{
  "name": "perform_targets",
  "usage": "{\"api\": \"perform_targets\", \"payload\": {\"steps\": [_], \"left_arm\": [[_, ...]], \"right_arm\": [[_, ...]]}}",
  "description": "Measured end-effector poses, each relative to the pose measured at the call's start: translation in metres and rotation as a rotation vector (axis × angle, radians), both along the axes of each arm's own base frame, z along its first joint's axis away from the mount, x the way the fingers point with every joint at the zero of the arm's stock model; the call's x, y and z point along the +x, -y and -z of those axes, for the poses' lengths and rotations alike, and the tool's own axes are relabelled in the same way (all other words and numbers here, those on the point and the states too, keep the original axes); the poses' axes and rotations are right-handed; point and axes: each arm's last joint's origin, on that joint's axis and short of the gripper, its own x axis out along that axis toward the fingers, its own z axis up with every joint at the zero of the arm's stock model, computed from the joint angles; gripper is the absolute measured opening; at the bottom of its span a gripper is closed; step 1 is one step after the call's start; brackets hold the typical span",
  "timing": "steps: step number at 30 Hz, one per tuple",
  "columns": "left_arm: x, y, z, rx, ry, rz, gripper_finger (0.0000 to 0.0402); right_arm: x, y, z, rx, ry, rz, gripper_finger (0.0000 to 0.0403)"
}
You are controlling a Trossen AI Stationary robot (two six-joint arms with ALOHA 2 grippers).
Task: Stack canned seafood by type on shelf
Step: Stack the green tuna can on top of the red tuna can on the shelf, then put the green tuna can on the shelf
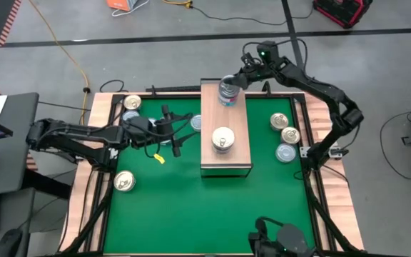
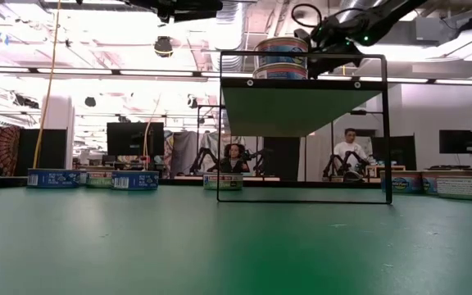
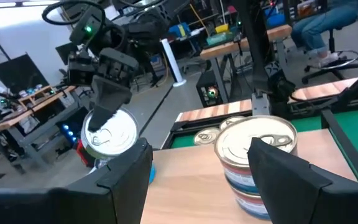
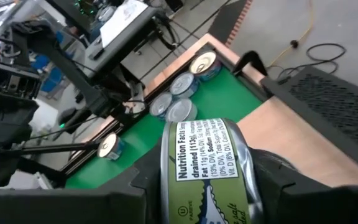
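Tin (image 4: 207, 177), flat, round, white nutrition label on green-blue side, clamped in right gripper (image 1: 228, 84) over shelf (image 1: 242, 132) far end, atop a stack. Left gripper (image 1: 179, 127) released, beside shelf.

Pale, smooth wood on the shelf (image 1: 225, 128), its grain running lengthwise, finish matt. The tin stack (image 3: 257, 157) atop it shows shiny bare metal lids with glossy printed paper labels round the sides. Green mat (image 1: 191, 207) looks flat and matt, like felt or rubber. The desk border (image 1: 84, 193) is light wood planking. The right gripper (image 4: 197, 186) has dull black plastic-looking fingers (image 4: 114, 199); the tin (image 4: 207, 168) between them gleams.
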Motion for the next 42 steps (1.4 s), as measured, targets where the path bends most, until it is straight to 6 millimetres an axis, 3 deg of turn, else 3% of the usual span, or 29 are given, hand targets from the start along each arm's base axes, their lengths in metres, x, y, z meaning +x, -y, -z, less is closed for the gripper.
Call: {"api": "perform_targets", "payload": {"steps": [10, 16, 25, 33, 42], "left_arm": [[0.0, 0.0, 0.002, -0.007, -0.02, -0.009, 0.0254], [0.0, 0.001, 0.003, -0.037, -0.013, 0.022, 0.0254], [0.0, 0.001, 0.006, -0.034, -0.055, 0.04, 0.0254], [0.0, 0.001, 0.007, -0.013, -0.068, 0.018, 0.0254], [-0.003, 0.0, 0.014, -0.029, -0.148, -0.026, 0.0254]], "right_arm": [[-0.002, 0.005, 0.003, 0.031, 0.0, 0.017, 0.0167], [0.005, 0.002, 0.011, 0.113, -0.028, 0.015, 0.0201], [-0.003, 0.006, 0.007, 0.073, -0.035, 0.059, 0.0267], [-0.003, 0.006, 0.013, 0.047, -0.094, 0.103, 0.0286], [-0.009, 0.008, -0.013, -0.026, -0.141, 0.182, 0.0286]]}}
